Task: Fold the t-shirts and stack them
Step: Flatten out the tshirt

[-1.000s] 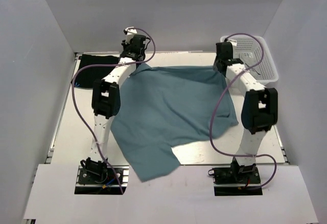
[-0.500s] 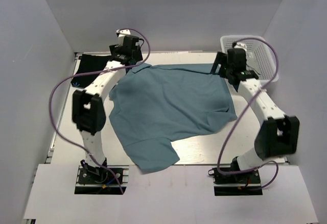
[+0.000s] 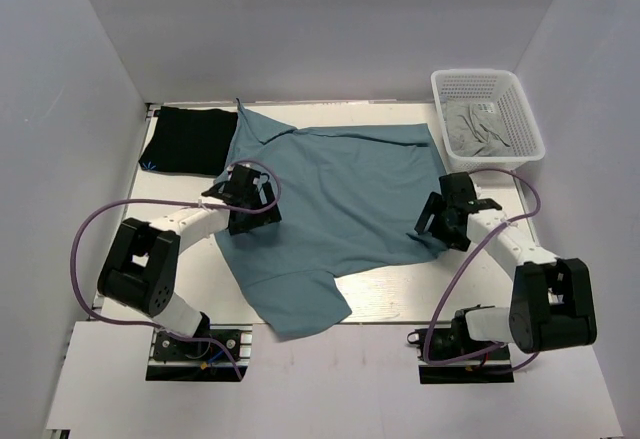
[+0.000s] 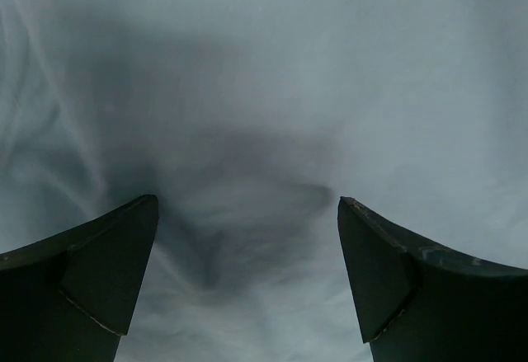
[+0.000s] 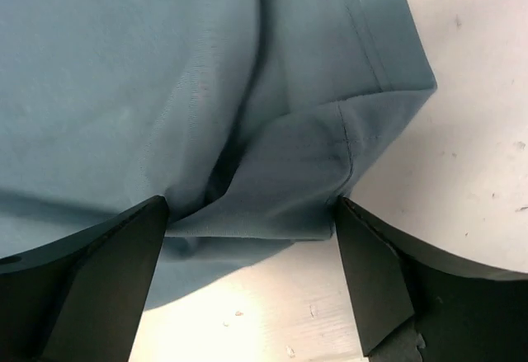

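Note:
The dusty teal-blue t-shirt (image 3: 340, 204) lies spread across the middle of the table, one sleeve hanging toward the near edge. A black t-shirt (image 3: 185, 139) lies folded at the back left, partly under the teal one's corner. My left gripper (image 3: 244, 207) hovers open over the teal shirt's left side; in the left wrist view the teal cloth (image 4: 264, 90) fills the frame beyond the open left gripper (image 4: 247, 204). My right gripper (image 3: 441, 223) is open at the shirt's right edge. A folded-over corner of the hem (image 5: 289, 172) lies between the spread jaws of the right gripper (image 5: 252, 207), ungripped.
A white mesh basket (image 3: 520, 109) with grey cloth (image 3: 475, 129) in it stands at the back right. Bare white tabletop (image 5: 470, 148) shows right of the shirt's edge. White walls enclose the table on three sides.
Both arms have drawn back from the table's far edge toward its middle. Both grippers opened and let go of the teal shirt, which now lies flatter on the table.

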### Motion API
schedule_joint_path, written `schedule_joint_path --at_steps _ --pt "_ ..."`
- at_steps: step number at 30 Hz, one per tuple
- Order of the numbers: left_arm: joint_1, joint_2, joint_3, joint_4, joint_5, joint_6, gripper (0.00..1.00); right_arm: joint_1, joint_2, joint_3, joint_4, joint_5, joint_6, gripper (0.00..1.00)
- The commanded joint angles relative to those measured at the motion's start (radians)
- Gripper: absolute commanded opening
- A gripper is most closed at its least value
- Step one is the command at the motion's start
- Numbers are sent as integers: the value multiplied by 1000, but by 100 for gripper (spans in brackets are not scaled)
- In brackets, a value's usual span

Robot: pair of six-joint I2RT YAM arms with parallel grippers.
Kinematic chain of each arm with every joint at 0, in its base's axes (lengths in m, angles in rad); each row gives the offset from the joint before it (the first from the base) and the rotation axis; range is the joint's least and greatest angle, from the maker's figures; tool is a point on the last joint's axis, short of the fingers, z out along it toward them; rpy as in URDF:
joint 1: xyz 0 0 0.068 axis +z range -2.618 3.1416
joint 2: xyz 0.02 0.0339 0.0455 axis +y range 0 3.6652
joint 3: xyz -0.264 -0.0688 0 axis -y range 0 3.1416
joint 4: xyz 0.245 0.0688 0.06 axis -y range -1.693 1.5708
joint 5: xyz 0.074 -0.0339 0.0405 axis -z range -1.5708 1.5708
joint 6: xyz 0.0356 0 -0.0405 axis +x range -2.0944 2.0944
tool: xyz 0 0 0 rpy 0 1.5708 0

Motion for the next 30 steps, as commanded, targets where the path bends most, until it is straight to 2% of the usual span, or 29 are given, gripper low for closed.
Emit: schedule_joint_path --at_steps 1,3,5,6,7,8,10,14,17,20,21,22,24,25,28,29,30 --pt "-6 -65 -45 53 5 -42 100 -5 -25 -18 50 -35 39 87" --pt "-6 -56 -88 53 5 -56 100 -7 -3 -20 56 -15 40 86" --pt "-6 -44 -123 71 5 -67 100 -10 41 -17 65 -15 42 75" --pt "-6 -31 -123 83 5 -67 100 -7 52 -3 65 -19 42 39" --pt "-6 -31 -134 83 5 -76 100 -5 61 3 62 -30 40 17" --pt "-6 -21 -134 83 -7 -76 100 -5 58 8 56 -42 39 0" --pt "-6 -20 -134 74 -17 -85 100 -5 29 37 21 -41 42 0" --pt "-6 -43 -134 65 -52 -85 100 -1 -96 147 -245 -32 36 0" --pt "-6 -72 -145 65 -77 -94 100 1 -188 192 -412 33 86 0" --pt "-6 -99 -131 4 -115 -94 100 -2 -272 212 -468 51 97 2" --pt "-6 -99 -131 -9 -126 -105 100 -2 -288 213 -476 60 103 6" --pt "-6 -121 -122 -19 -135 -105 100 -8 -298 210 -482 112 108 19" --pt "-6 -135 -122 -44 -159 -114 100 -5 -281 206 -526 205 140 20" --pt "-6 -135 -122 -55 -175 -125 100 -8 -278 201 -540 249 154 29" --pt "3 -145 -122 -82 -205 -134 100 -10 -241 189 -573 315 187 47" --pt "4 -145 -122 -91 -215 -149 100 -8 -233 196 -579 341 191 63" --pt "13 -145 -122 -107 -215 -149 100 -5 -223 198 -599 364 203 72"
